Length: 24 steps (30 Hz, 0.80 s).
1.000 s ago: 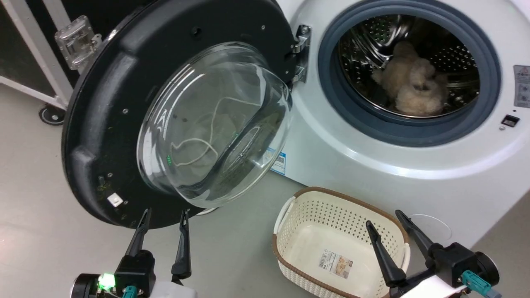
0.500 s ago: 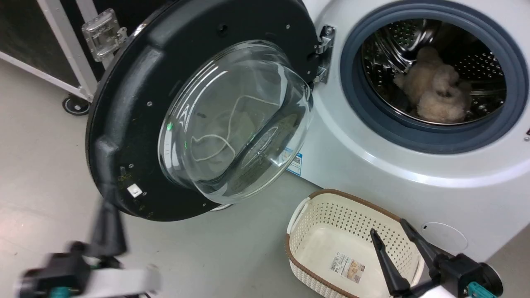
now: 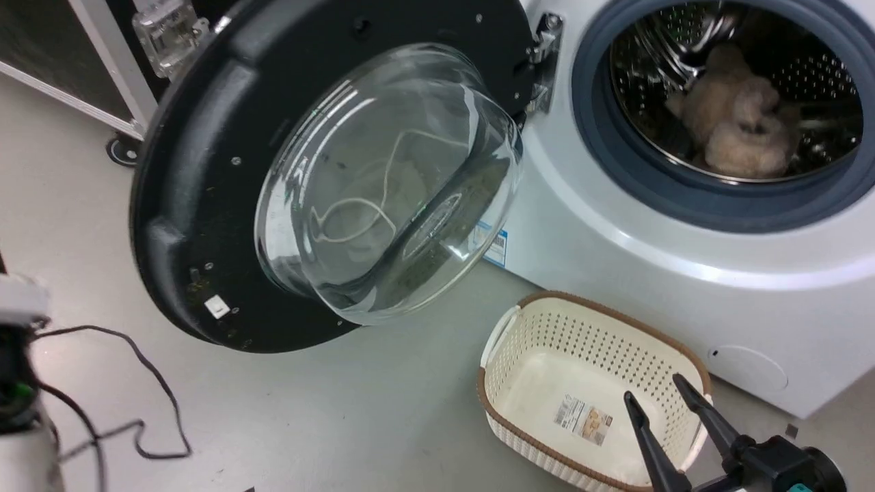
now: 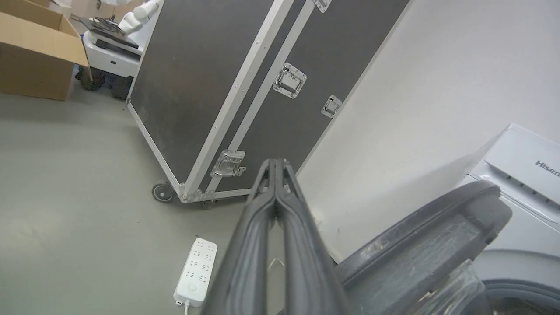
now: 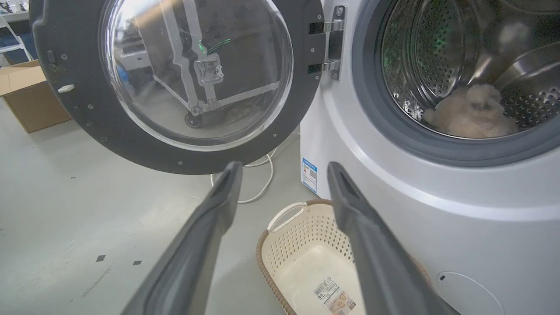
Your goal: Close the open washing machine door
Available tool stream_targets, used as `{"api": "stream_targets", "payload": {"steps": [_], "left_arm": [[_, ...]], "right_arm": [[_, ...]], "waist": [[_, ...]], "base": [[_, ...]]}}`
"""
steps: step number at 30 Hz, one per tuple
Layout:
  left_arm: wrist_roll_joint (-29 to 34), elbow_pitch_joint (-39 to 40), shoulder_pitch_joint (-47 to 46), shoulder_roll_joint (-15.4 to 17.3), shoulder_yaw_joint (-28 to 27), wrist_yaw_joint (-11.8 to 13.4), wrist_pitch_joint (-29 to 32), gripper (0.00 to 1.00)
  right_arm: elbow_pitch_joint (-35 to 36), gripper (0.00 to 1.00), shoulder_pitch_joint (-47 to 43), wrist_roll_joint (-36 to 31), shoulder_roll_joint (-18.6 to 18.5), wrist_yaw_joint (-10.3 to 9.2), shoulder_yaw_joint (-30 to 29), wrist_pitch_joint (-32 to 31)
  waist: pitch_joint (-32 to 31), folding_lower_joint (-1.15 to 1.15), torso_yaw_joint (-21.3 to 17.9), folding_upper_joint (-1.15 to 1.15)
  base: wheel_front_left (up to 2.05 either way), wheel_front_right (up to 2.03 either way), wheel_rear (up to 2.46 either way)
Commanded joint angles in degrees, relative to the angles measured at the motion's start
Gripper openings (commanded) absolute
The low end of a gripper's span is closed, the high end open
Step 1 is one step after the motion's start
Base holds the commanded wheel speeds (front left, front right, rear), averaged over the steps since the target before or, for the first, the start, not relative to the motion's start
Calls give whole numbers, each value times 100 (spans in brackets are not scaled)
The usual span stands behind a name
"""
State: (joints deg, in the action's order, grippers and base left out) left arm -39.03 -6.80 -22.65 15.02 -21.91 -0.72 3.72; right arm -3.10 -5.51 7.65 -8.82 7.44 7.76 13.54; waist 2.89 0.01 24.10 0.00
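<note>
The washing machine door stands wide open, hinged on the left of the white washer, its glass bowl bulging toward me. From the right wrist the door faces me squarely. My left gripper is shut on nothing, beside the door's outer rim, pointing at a flight case. My pale left forearm shows at the left edge. My right gripper hangs open over the basket, also seen as the right gripper with empty fingers.
A cream perforated basket sits on the floor before the washer. A fluffy beige item lies in the steel drum. A black flight case on castors stands behind the door, with a power strip and a cardboard box nearby.
My left gripper has shut and swung out to the left, leaving the lower left of the head view. The head camera has shifted. The right gripper stays open.
</note>
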Motion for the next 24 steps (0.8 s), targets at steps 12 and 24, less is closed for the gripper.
{"api": "stream_targets", "payload": {"steps": [12,24], "left_arm": [[-2290,-1859,-949,257,-364,107,2889,0],[-3143,-1224,61,-16,-463,-372,4006,0]], "right_arm": [[7,100,128,188,-351,5,190,146],[-174,100,66,202,-156,5,-16,146]], "waist": [[376,-1,-203,0],[-60,-1,-435,0]], "base": [[0,0,0],[0,0,0]]}}
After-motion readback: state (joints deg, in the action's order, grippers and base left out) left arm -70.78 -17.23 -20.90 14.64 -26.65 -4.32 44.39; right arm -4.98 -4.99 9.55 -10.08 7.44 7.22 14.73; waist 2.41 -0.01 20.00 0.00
